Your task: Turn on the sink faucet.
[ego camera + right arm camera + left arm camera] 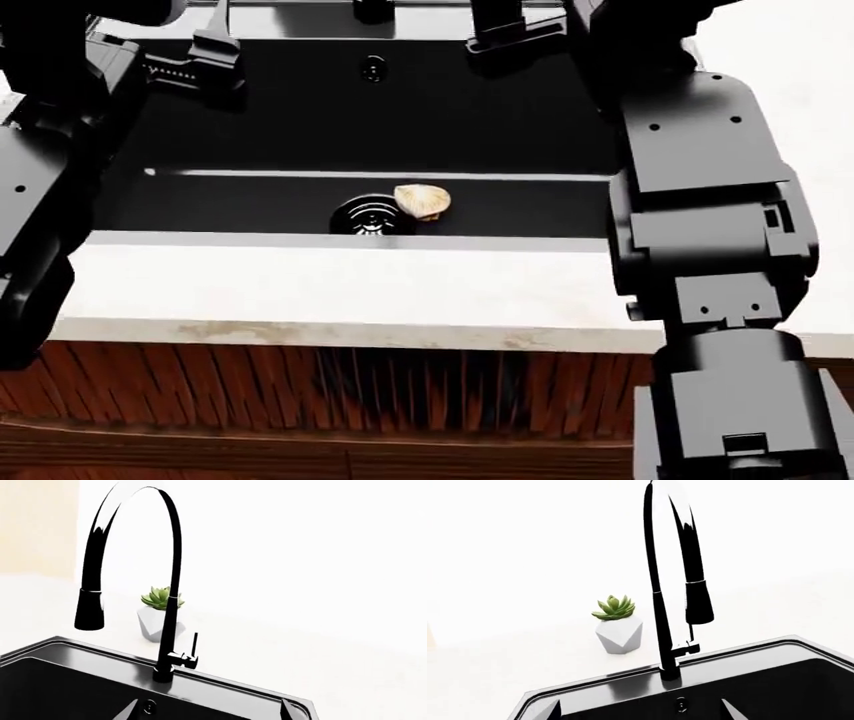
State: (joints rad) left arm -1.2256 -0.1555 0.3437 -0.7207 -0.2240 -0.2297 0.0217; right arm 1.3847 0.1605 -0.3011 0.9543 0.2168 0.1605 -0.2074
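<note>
The sink faucet (pixel 660 605) is a glossy black arched tube standing on the far rim of the sink (pixel 627 677). Its small side lever (pixel 688 647) sticks out just above the round base, and the thick spout end (pixel 699 602) hangs over the basin. In the right wrist view the sink faucet (pixel 170 610) shows its lever (pixel 193 650) upright on the near side. My left gripper (pixel 640 715) and right gripper (pixel 207 714) are both open and empty, hovering over the basin short of the faucet. In the head view, the left gripper (pixel 214 55) and right gripper (pixel 514 35) flank the overflow hole (pixel 375 68).
A succulent in a white faceted pot (pixel 618 630) stands on the counter behind the faucet. A tan shell-like lump (pixel 423 200) lies by the chrome drain (pixel 363 215). The white counter's front edge (pixel 347 290) lies below the basin, with wooden cabinet fronts (pixel 334 400) beneath it.
</note>
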